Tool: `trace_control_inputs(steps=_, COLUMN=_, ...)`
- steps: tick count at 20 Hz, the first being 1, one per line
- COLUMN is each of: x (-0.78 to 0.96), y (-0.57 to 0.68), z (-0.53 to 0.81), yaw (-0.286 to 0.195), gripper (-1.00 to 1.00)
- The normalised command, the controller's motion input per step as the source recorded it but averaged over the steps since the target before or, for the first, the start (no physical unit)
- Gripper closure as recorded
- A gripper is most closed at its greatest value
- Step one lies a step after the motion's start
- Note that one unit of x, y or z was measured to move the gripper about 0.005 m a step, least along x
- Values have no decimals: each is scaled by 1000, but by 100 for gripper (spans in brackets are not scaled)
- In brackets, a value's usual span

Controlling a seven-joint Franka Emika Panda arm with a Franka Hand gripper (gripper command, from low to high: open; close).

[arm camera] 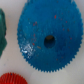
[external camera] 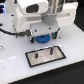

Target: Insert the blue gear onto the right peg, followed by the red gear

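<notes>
Blue gear (arm camera: 47, 37) under my wrist looking like glossy, speckled plastic, red gear (arm camera: 12, 79) showing bumpy plastic, my arm housing (external camera: 31, 20) gleaming smooth white, table (external camera: 12, 67) lying pale and matt, plate (external camera: 45, 55) shining faintly.

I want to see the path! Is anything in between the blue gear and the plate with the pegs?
No. In the exterior view, only bare white table separates the blue gear from the peg plate.

- No text, label, brand, number or sign is showing legibly in either view; both pictures are too coarse to read any marking.
</notes>
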Motion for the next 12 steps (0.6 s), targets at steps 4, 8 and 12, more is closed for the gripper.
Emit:
trace_control_inputs(steps=4, x=-203, y=5, z=-105, yaw=0, gripper=100)
trace_control_inputs(steps=8, x=-284, y=14, z=-104, yaw=0, gripper=100)
trace_control_inputs(steps=12, x=-206, y=5, z=-22, yaw=0, gripper=100)
